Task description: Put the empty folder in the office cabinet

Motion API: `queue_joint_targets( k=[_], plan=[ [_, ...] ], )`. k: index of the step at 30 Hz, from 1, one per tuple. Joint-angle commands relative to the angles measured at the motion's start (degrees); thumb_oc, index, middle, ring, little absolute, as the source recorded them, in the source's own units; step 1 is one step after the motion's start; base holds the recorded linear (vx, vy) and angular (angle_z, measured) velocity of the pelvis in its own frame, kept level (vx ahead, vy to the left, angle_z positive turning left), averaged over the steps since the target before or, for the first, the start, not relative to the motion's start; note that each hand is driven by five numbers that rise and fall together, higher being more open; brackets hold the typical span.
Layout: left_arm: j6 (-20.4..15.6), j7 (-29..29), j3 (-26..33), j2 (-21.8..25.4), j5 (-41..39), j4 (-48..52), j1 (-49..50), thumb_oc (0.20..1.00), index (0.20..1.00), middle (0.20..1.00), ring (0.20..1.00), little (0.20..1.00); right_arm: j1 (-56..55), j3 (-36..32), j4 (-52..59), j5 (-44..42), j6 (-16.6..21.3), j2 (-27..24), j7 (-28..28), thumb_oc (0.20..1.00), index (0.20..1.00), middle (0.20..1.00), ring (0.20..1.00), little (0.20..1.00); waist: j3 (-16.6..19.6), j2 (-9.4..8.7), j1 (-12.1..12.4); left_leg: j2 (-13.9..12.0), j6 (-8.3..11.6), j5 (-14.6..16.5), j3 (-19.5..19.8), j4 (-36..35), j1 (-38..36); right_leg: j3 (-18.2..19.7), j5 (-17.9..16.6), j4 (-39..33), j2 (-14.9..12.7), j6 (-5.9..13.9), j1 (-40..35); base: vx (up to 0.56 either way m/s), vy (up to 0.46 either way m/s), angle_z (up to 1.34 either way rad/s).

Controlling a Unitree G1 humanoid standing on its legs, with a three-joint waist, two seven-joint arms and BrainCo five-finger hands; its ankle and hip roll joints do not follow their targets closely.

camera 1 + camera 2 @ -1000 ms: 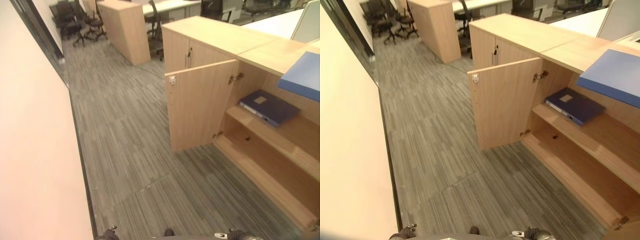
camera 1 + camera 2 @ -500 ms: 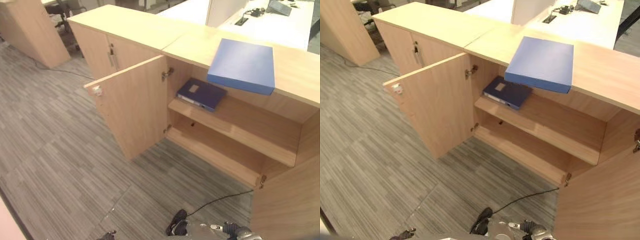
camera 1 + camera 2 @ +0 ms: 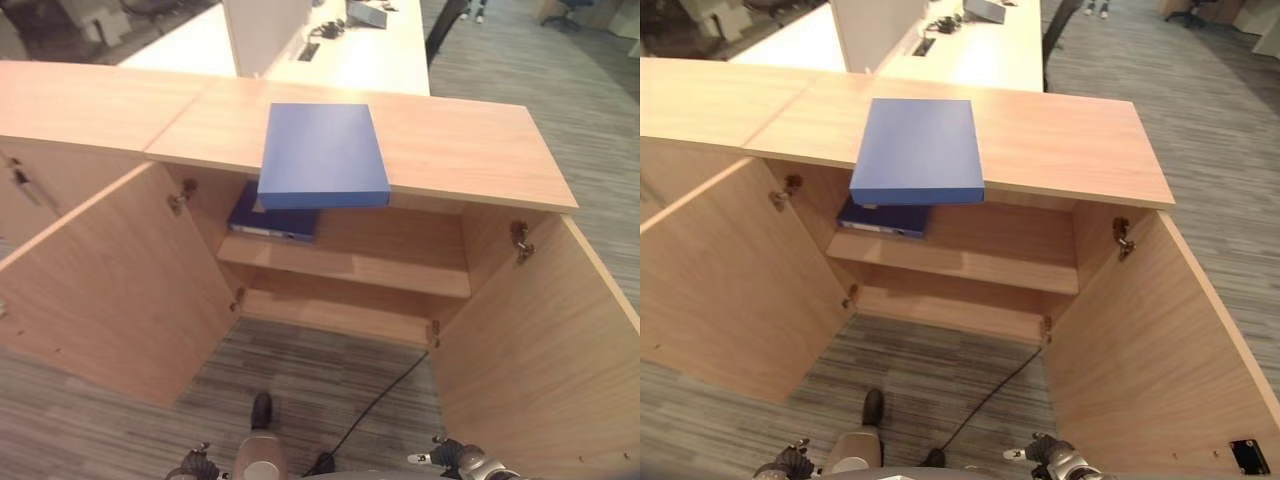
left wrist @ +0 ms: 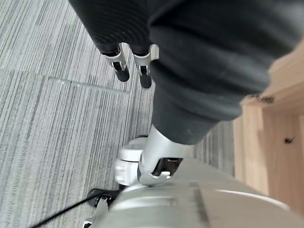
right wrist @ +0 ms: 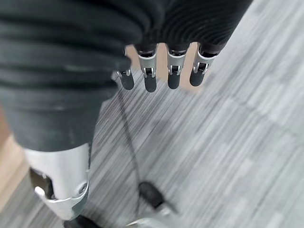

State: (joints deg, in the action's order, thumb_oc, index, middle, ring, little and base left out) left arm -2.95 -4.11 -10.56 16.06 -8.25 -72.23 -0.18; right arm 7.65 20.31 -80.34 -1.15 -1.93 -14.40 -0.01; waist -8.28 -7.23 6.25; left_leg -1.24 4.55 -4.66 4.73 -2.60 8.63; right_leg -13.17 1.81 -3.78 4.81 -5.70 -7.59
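The camera has swung round since a second ago, from the carpeted aisle and the cabinet seen at an angle to a square-on look down at the office cabinet point(image 3: 470, 150); the things themselves lie as before. The blue folder point(image 3: 322, 153) lies flat on the cabinet's top, its near edge jutting a little over the front edge above the open compartment. Both doors stand wide open, the left door point(image 3: 110, 280) and the right door point(image 3: 540, 340) swung out toward the robot. On the upper shelf point(image 3: 400, 270), at its left end, a dark blue binder point(image 3: 272, 220) lies flat, partly hidden under the folder's overhang. The left hand point(image 4: 135, 59) hangs low over the grey carpet point(image 4: 42, 118), fingers relaxed, holding nothing. The right hand point(image 5: 161, 71) likewise hangs over the carpet with fingers straight and empty.
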Motion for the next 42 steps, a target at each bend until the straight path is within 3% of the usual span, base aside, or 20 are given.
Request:
queue_joint_targets(
  k=[1, 5, 15, 17, 19, 20, 23, 24, 26, 29, 30, 31, 32, 33, 37, 42],
  plan=[
    [-1.1, 0.8, -4.8, -3.8, 3.6, -1.1, -2.4, 1.0, 1.0, 1.0, 1.0, 1.0, 0.6, -0.9, 0.6, -1.6, 0.3, -1.8, -0.1, 1.0, 1.0, 1.0, 1.0, 1.0, 1.0, 5.75, -0.8, -2.6, -1.37, 1.3, -3.2, 1.9, -6.1, -5.0, -0.9, 0.5, -8.2, 7.73, 0.4, 0.16, 0.229, -0.51],
    [-1.3, 1.0, -6.6, -3.2, 5.2, 1.1, -3.1, 1.0, 1.0, 1.0, 1.0, 1.0, 0.3, -0.5, 0.6, -0.3, 0.0, -1.4, 0.0, 1.0, 1.0, 1.0, 1.0, 1.0, 2.7, 6.7, -2.1, -1.0, -2.45, 1.4, -5.3, -2.4, -9.9, -2.7, -1.9, -0.1, -9.1, 8.89, 0.5, 0.14, 0.194, -0.36],
    [-1.5, 1.5, -5.3, -3.8, 1.7, 3.2, -2.7, 1.0, 1.0, 1.0, 1.0, 1.0, -0.7, 0.1, 1.2, 0.3, 0.0, 0.0, 0.3, 1.0, 1.0, 1.0, 1.0, 1.0, 3.8, 6.04, -2.5, 0.4, -3.55, 3.4, -6.5, -2.4, -11.6, -1.8, -2.9, -1.2, -10.2, 10.32, -0.3, 0.04, 0.042, -0.14],
    [-1.4, 1.5, -3.4, -4.5, -2.2, 3.1, -1.9, 1.0, 1.0, 1.0, 1.0, 1.0, -1.4, -0.4, 0.9, 0.0, -0.1, 0.3, 0.2, 1.0, 1.0, 1.0, 1.0, 1.0, 4.1, 5.81, -2.5, 0.6, -3.63, 3.5, -6.3, -2.4, -11.7, -2.0, -2.8, -1.2, -10.3, 10.5, -0.3, 0.05, 0.003, 0.02],
    [-2.4, 0.9, 0.0, -4.9, -12.6, 12.6, 0.7, 1.0, 1.0, 1.0, 1.0, 1.0, -1.9, -2.1, 0.3, -2.1, -0.3, 0.5, 0.0, 1.0, 1.0, 1.0, 1.0, 1.0, 3.9, 5.78, -2.3, 0.7, -3.71, 3.5, -6.1, -2.4, -11.7, -2.4, -2.9, -1.2, -10.4, 10.78, -0.5, 0.03, 0.001, 0.01],
    [-2.4, 0.9, 0.0, -4.9, -12.6, 12.6, 0.8, 1.0, 1.0, 1.0, 1.0, 1.0, -1.9, -2.1, 0.3, -2.1, -0.3, 0.5, 0.0, 1.0, 1.0, 1.0, 1.0, 1.0, 4.1, 5.76, -2.3, 0.7, -3.73, 3.4, -6.0, -2.4, -11.5, -2.4, -2.9, -1.2, -10.4, 10.79, -0.3, 0.0, 0.0, 0.0],
    [-2.9, 0.5, 4.6, -2.9, -19.7, 35.5, 8.4, 1.0, 1.0, 1.0, 1.0, 1.0, -2.8, -4.4, 1.6, -4.1, -0.4, 0.3, 0.1, 1.0, 1.0, 1.0, 1.0, 1.0, 4.0, 5.75, -1.8, 0.7, -3.88, 3.3, -5.9, -2.4, -11.1, -2.8, -3.0, -1.2, -10.5, 10.99, -0.1, 0.01, 0.001, 0.06],
    [-3.1, 0.0, 6.6, -2.1, -18.7, 42.0, 11.1, 1.0, 1.0, 1.0, 1.0, 1.0, -3.3, -5.3, 1.9, -4.5, -0.4, 0.3, 0.1, 1.0, 1.0, 1.0, 1.0, 1.0, 4.1, 5.76, -1.6, 0.8, -3.91, 3.4, -5.8, -2.4, -11.0, -2.9, -3.0, -1.2, -10.5, 11.02, -0.1, 0.01, -0.006, 0.04],
    [-3.4, -3.7, 12.6, 1.2, -8.2, 54.3, 15.0, 1.0, 1.0, 1.0, 1.0, 1.0, -4.5, -7.1, 2.3, -5.6, -0.6, 0.9, -0.1, 1.0, 1.0, 1.0, 1.0, 1.0, 3.7, 5.58, -0.8, 0.7, -3.82, 4.0, -5.5, -2.4, -11.2, -3.0, -2.5, -1.2, -10.4, 11.1, -0.5, 0.02, -0.016, 0.07],
    [-4.3, -8.0, 17.8, 4.1, 2.5, 63.6, 15.9, 1.0, 1.0, 1.0, 1.0, 1.0, -5.5, -7.3, 3.0, -5.7, -0.6, 1.8, -1.2, 1.0, 1.0, 1.0, 1.0, 1.0, 3.5, 5.09, 0.0, 0.7, -3.67, 4.1, -5.2, -2.4, -11.0, -3.4, -2.3, -1.2, -10.5, 11.13, -0.4, 0.01, -0.026, 0.12],
    [-4.0, -8.0, 18.1, 4.0, 2.8, 64.2, 16.3, 1.0, 1.0, 1.0, 1.0, 1.0, -5.5, -7.2, 3.0, -5.6, -0.6, 1.9, -1.3, 1.0, 1.0, 1.0, 1.0, 1.0, 3.6, 4.97, -0.1, 0.8, -3.67, 4.1, -5.2, -2.4, -10.9, -3.4, -2.3, -1.2, -10.5, 11.13, -0.4, 0.02, -0.024, 0.04],
    [-5.2, -12.1, 21.7, 5.9, 9.8, 71.1, 16.3, 1.0, 1.0, 1.0, 1.0, 1.0, -6.0, -7.4, 3.6, -5.8, -0.3, 2.3, -2.6, 1.0, 1.0, 1.0, 1.0, 1.0, 3.4, 4.73, 0.4, 0.7, -3.46, 4.7, -5.2, -2.4, -11.3, -3.6, -2.0, -1.2, -10.4, 11.21, -0.8, 0.0, 0.0, 0.0],
    [-4.9, -12.1, 21.9, 5.8, 9.9, 71.6, 16.5, 1.0, 1.0, 1.0, 1.0, 1.0, -6.0, -7.3, 3.6, -5.8, -0.3, 2.4, -2.6, 1.0, 1.0, 1.0, 1.0, 1.0, 3.5, 4.63, 0.3, 0.7, -3.52, 4.3, -5.1, -2.4, -11.0, -3.7, -2.3, -1.2, -10.5, 11.2, -0.5, 0.03, -0.034, 0.01],
    [-6.1, -15.9, 24.4, 8.2, 17.7, 77.9, 15.3, 1.0, 1.0, 1.0, 1.0, 1.0, -6.2, -7.1, 3.5, -5.9, 0.0, 2.9, -3.8, 1.0, 1.0, 1.0, 1.0, 1.0, 3.4, 4.37, 0.6, 0.6, -3.31, 4.9, -5.1, -2.4, -11.4, -3.8, -1.9, -1.2, -10.5, 11.3, -0.9, 0.0, -0.019, 0.05],
    [-6.8, -18.0, 23.8, 13.4, 24.3, 85.1, 9.4, 1.0, 1.0, 1.0, 1.0, 1.0, -5.0, -5.8, 2.3, -5.8, 0.3, 3.9, -4.4, 1.0, 1.0, 1.0, 1.0, 1.0, 3.6, 4.26, 0.6, 0.7, -3.2, 4.8, -5.4, -2.4, -11.7, -4.0, -2.2, -1.2, -10.7, 11.5, -1.2, 0.0, 0.0, 0.01],
    [-9.4, -11.5, 15.4, 20.1, 27.2, 94.8, -3.8, 1.0, 1.0, 1.0, 1.0, 1.0, -3.0, -4.0, 0.7, -5.2, -0.1, 5.2, -3.0, 1.0, 1.0, 1.0, 1.0, 1.0, 4.9, 4.88, -1.0, 0.7, -3.11, 5.4, -5.9, -2.4, -13.0, -3.9, -2.3, -1.2, -11.0, 11.81, -2.1, 0.04, 0.025, -0.03]
  ],
)
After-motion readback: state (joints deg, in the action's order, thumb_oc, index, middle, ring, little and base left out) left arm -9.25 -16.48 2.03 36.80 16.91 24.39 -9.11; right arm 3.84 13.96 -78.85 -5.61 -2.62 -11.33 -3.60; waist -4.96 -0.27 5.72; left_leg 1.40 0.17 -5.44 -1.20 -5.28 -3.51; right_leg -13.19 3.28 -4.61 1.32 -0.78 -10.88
